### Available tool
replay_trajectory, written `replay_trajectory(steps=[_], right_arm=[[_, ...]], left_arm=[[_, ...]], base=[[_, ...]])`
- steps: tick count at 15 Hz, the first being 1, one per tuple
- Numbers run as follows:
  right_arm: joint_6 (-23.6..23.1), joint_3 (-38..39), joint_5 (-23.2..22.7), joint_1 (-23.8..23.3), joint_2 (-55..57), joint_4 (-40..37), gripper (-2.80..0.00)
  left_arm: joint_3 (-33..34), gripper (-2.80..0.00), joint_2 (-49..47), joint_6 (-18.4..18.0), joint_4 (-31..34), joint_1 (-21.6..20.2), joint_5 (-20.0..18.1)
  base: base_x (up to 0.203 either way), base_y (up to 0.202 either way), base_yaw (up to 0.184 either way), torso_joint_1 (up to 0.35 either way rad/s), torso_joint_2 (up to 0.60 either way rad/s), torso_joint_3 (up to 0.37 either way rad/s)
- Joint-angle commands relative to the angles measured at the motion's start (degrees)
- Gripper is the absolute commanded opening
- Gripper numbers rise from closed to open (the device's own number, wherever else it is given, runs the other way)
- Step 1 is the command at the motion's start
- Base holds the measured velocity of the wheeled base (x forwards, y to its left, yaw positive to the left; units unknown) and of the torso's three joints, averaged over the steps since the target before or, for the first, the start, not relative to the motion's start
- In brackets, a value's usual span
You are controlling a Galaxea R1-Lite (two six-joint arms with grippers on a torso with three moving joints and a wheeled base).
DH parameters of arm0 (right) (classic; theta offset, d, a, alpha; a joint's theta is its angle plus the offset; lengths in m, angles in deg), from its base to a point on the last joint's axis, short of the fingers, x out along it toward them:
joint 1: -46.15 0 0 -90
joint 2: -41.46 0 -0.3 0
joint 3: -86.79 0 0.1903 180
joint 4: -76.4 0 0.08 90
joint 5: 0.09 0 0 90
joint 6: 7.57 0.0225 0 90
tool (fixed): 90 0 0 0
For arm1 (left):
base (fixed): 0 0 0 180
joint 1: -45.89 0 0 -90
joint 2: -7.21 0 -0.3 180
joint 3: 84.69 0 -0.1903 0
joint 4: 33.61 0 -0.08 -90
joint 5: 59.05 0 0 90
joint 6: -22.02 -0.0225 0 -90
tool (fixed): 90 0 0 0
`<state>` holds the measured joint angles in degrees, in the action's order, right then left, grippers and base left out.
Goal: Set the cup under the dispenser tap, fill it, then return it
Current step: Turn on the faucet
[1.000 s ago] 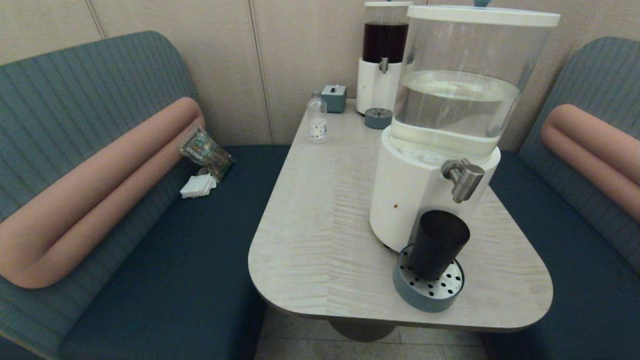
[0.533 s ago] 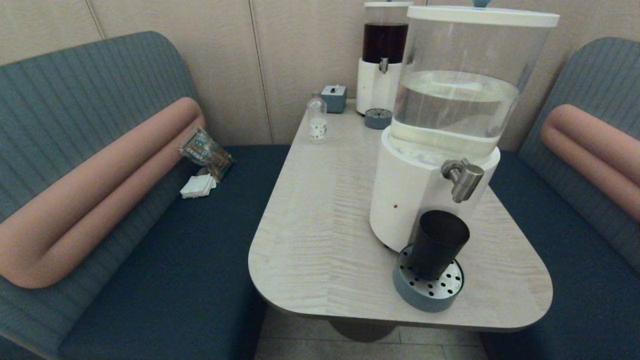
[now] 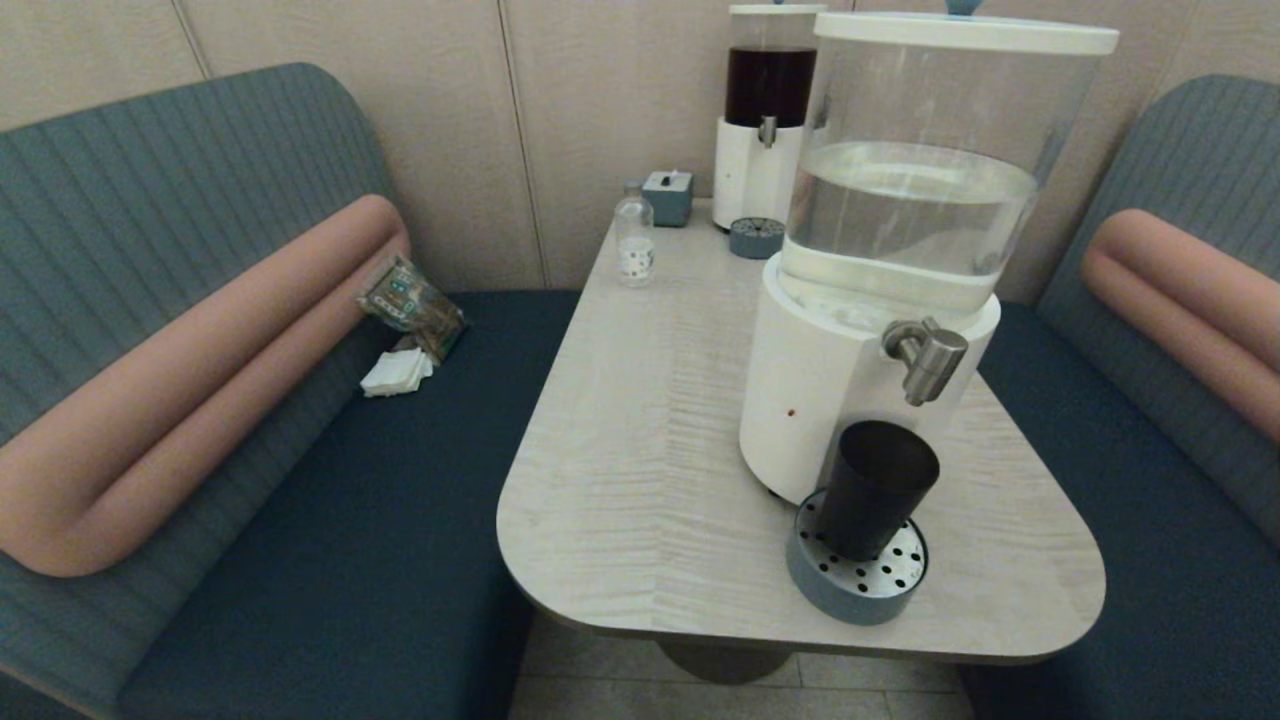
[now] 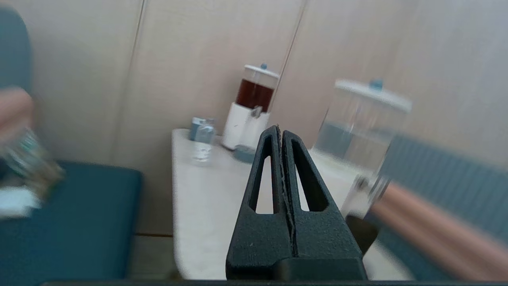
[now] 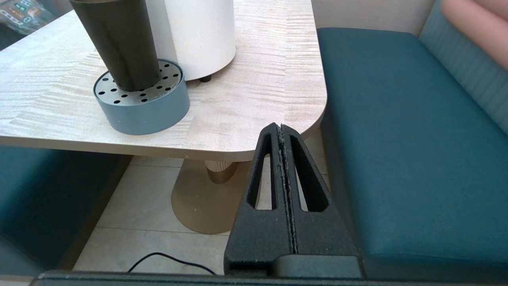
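Your cup sits under the tap already, both grippers closed empty, so filling and returning are left.

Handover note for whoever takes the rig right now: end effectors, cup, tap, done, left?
Left end effector: shut, empty, held off the near end of the table.
Right end effector: shut, empty, low beside the table's near right corner.
Cup: upright on the round drip tray, right under the tap of the big dispenser.
Done: the cup is placed under the tap.
Left: no water runs and the fill level cannot be seen, so check it, fill if needed, then take the cup back.
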<state>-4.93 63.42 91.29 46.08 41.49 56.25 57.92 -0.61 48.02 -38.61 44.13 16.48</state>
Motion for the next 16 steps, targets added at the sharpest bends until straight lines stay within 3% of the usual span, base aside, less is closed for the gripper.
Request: replay_trajectory(steps=[1, 3, 4, 6, 9, 12, 16], right_arm=[[-0.1, 0.9, 0.0, 0.0, 0.1, 0.1, -2.8], [-0.1, 0.9, 0.0, 0.1, 0.0, 0.1, -2.8], [0.0, 0.9, 0.0, 0.0, 0.0, 0.1, -2.8], [0.0, 0.8, 0.0, 0.1, 0.2, 0.0, -2.8], [0.0, 0.9, 0.0, 0.0, 0.0, 0.0, -2.8], [-0.3, 0.8, 0.0, 0.1, 0.1, 0.0, -2.8], [-0.5, -0.2, 0.3, 0.0, 0.0, 0.6, -2.8]], left_arm=[[0.2, -2.8, 6.4, -7.7, 3.9, 0.2, -0.8], [1.1, -2.8, 7.4, -24.7, 7.9, 0.3, -1.9], [3.5, -2.8, 7.5, -29.3, 9.7, 0.3, -2.0], [10.5, -2.8, 7.6, -34.0, 12.0, 0.3, 0.1], [14.1, -2.8, 7.6, -36.7, 21.0, 0.3, 9.1], [13.9, -2.8, 7.6, -37.8, 27.7, 0.3, 13.5], [13.1, -2.8, 7.6, -34.9, 33.7, 0.4, 12.3]], base=[[0.0, 0.0, 0.0, 0.0, 0.0, 0.0], [0.0, 0.0, 0.0, 0.0, 0.0, 0.0], [0.0, 0.0, 0.0, 0.0, 0.0, 0.0], [0.0, 0.0, 0.0, 0.0, 0.0, 0.0], [0.0, 0.0, 0.0, 0.0, 0.0, 0.0], [0.0, 0.0, 0.0, 0.0, 0.0, 0.0], [0.0, 0.0, 0.0, 0.0, 0.0, 0.0]])
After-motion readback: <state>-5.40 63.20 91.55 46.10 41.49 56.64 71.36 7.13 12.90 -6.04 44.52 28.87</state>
